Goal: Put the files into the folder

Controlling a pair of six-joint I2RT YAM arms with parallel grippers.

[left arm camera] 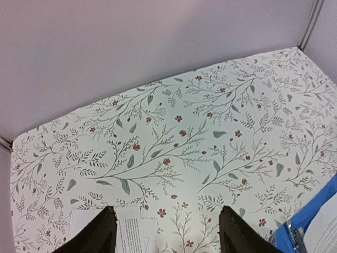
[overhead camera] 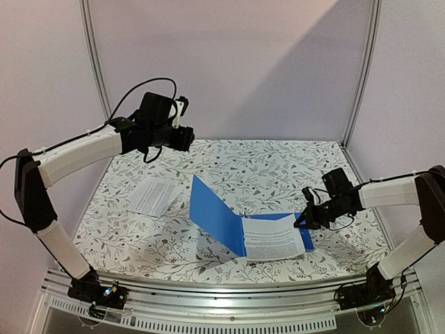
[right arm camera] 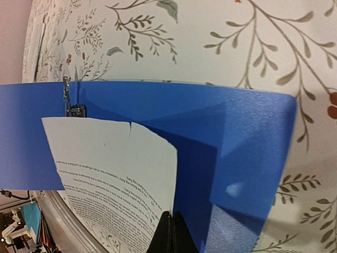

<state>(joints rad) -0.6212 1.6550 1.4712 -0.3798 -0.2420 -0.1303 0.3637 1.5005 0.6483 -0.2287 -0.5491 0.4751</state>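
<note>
White arm links (overhead camera: 76, 154), black joints (overhead camera: 31, 191), seemingly looped black cables (overhead camera: 132, 89).

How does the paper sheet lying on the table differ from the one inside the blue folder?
The sheet on the table lies on the flowered cloth, left of the folder; the sheet in the folder rests on the folder's flat side. The open left gripper hangs well above the first; the shut right gripper is at the edge of the second. Both are white with black print.

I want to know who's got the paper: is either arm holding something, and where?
The right gripper looks pinched on the edge of the file, over the folder. The left gripper is open, holding nothing.
</note>
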